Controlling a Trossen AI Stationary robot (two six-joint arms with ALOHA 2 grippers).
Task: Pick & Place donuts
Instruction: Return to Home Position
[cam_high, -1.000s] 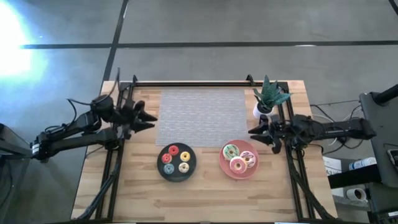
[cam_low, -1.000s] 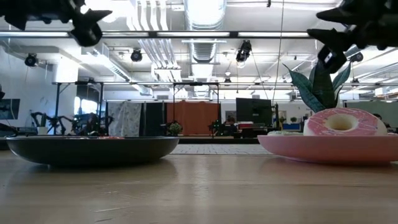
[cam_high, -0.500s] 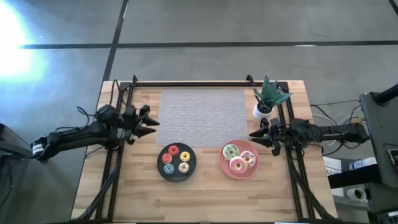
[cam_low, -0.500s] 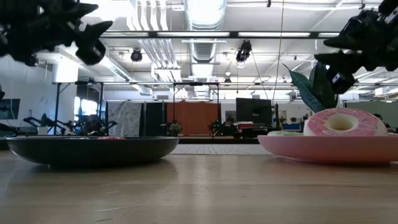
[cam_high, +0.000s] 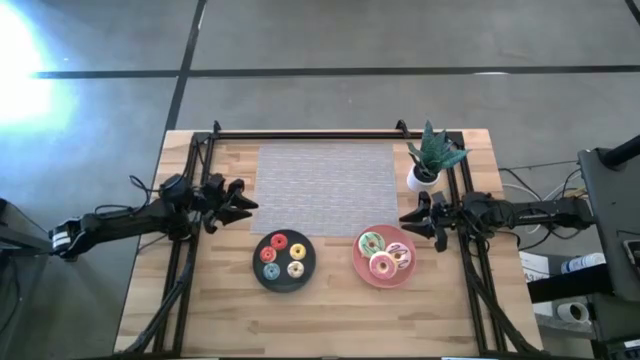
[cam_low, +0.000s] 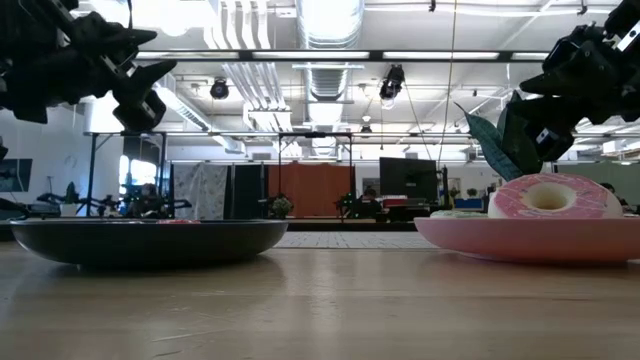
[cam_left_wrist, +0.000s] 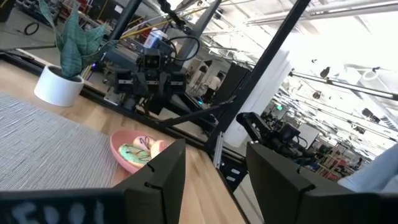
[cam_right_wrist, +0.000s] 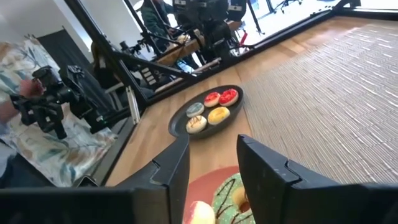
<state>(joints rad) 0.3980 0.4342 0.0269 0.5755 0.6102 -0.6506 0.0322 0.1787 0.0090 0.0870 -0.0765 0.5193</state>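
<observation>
Donuts (cam_high: 279, 241) on the black plate (cam_low: 150, 242) mostly hide behind its rim.

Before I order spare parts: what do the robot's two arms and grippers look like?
Both arms are slim, jointed and black all over. The left gripper and right gripper each end in two dark, angular fingers. Thin black cables loop along the left arm.

This is a robotics lab set in a large, open industrial hall. Bare silver ducts (cam_low: 322, 40) and long strip lights (cam_low: 300, 55) run under an unfinished ceiling, with black spotlights (cam_low: 392, 82) hung among them. At 12 o'clock from the wooden worktop (cam_high: 330, 310), the floor (cam_high: 320, 40) is polished grey concrete. A black metal frame (cam_high: 310, 134) edges the worktop. Far across the room stand more dark jointed machines (cam_low: 140, 198) and a monitor (cam_low: 407, 178).
</observation>
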